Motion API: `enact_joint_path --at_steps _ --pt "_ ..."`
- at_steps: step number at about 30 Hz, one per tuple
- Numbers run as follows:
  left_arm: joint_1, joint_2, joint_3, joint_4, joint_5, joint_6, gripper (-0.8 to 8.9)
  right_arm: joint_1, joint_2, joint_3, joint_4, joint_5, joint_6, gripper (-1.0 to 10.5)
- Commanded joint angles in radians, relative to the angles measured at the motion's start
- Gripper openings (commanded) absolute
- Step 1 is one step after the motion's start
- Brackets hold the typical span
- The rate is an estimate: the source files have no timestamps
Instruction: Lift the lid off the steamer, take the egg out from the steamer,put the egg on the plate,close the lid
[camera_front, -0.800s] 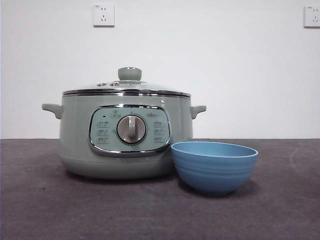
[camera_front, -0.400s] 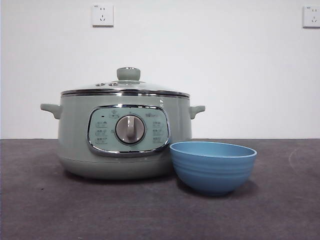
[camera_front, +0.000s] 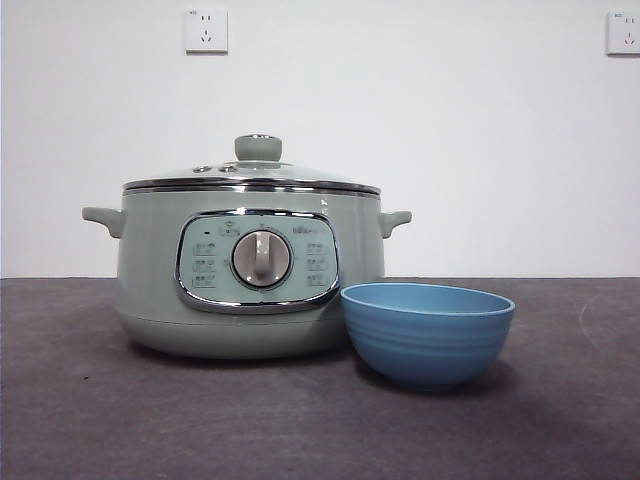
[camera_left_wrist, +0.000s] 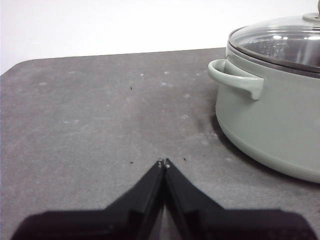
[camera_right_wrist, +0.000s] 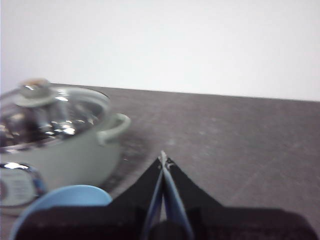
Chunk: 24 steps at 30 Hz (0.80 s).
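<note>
Background: white wall (camera_front: 420, 140) with two sockets high up is backing a dark grey table (camera_front: 300, 430).
Steamer: the steamer (camera_front: 250, 275) is sitting on the table, control panel and silver dial (camera_front: 262, 259) facing the front camera, one small handle on each side.
Lid: the lid (camera_front: 252, 178) is resting closed on the steamer's rim, pale green knob (camera_front: 258, 148) upright at its centre; nothing is touching it.
Egg: not showing in any view; through the glass only reflections are coming through, so its place inside cannot be told.
Plate: the plate (camera_front: 428, 335), a blue bowl, is standing just beside the steamer and nearer the front camera, overlapping its lower corner in the front view; whether the two are touching cannot be told. It is showing nothing inside.
Left gripper: the left gripper (camera_left_wrist: 163, 163) is hovering over bare table, off to the side of the steamer's handle (camera_left_wrist: 235, 77), jaws pressed together and carrying nothing.
Right gripper: the right gripper (camera_right_wrist: 163, 159) is hanging back on the near side, short of the plate and the steamer, jaws closed tip to tip, empty-handed.
Step in hand: judged as the very start; lid removal is not yet begun.
Next move: one gripper is needing to spread its jaws, rise above the lid, centre on the knob, close on it and lift straight up.
</note>
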Motion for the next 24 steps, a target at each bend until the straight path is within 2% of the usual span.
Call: enact_joint_path --at_steps 1,6,10,15,24 --pt "0.002 -0.003 -0.014 0.005 0.003 -0.006 -0.04 -0.02 -0.052 -0.093 0.051 0.003 0.002 0.0" --pt "0.002 -0.003 -0.014 0.005 0.003 -0.006 -0.04 -0.027 -0.13 -0.196 0.057 0.052 0.052 0.0" --pt "0.002 -0.003 -0.014 0.006 0.003 -0.006 -0.04 -0.027 -0.165 -0.25 0.044 0.052 0.09 0.0" --pt "0.002 -0.003 -0.014 0.005 0.003 -0.006 -0.04 -0.027 -0.166 -0.249 -0.032 0.053 0.082 0.0" --pt "0.002 -0.003 -0.014 0.005 0.003 -0.006 -0.04 -0.026 -0.166 -0.249 -0.024 0.051 0.083 0.0"
